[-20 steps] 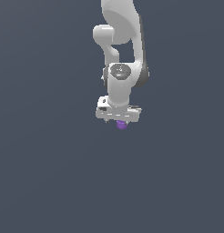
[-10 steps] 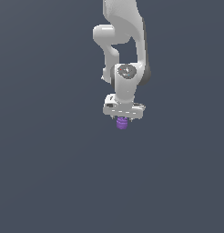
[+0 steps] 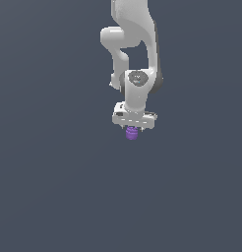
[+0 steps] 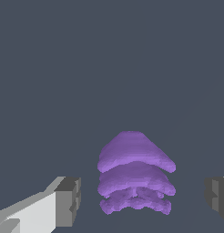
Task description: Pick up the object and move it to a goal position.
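Note:
The object is a small purple ridged stub that shows just below my white gripper in the exterior view. In the wrist view the object stands between my two fingers, with a clear gap to the left finger and to the right finger. My gripper is open around the object, and neither pad touches it. The object is much narrower than the opening.
A flat dark grey ground fills both views. The white arm reaches down from the top of the exterior view. No goal marker shows.
The wrist has turned and shifted slightly toward the exterior view's right above the object. More of the purple object shows below the hand. The object has stayed in place.

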You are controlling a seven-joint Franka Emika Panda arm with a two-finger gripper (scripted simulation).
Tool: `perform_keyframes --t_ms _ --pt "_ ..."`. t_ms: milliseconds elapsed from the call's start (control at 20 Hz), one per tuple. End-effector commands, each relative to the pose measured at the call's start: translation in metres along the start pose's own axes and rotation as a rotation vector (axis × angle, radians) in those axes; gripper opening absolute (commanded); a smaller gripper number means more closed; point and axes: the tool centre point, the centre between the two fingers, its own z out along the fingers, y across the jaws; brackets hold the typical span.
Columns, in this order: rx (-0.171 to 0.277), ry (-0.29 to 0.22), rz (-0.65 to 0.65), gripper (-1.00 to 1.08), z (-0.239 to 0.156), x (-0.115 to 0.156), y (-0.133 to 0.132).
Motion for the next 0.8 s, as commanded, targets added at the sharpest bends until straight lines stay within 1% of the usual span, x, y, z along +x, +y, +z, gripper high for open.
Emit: perform_keyframes --t_ms 0,350,650,700,750 --pt "0.000 -0.001 0.000 1.00 0.007 -0.001 0.000" --pt "0.000 0.000 0.002 1.00 0.037 -0.002 0.000" --pt "0.000 0.000 0.002 1.00 0.046 -0.002 0.000" --pt "0.000 0.000 0.002 -1.00 0.046 -0.002 0.000" --pt "0.000 0.000 0.002 -1.00 0.046 -0.002 0.000"
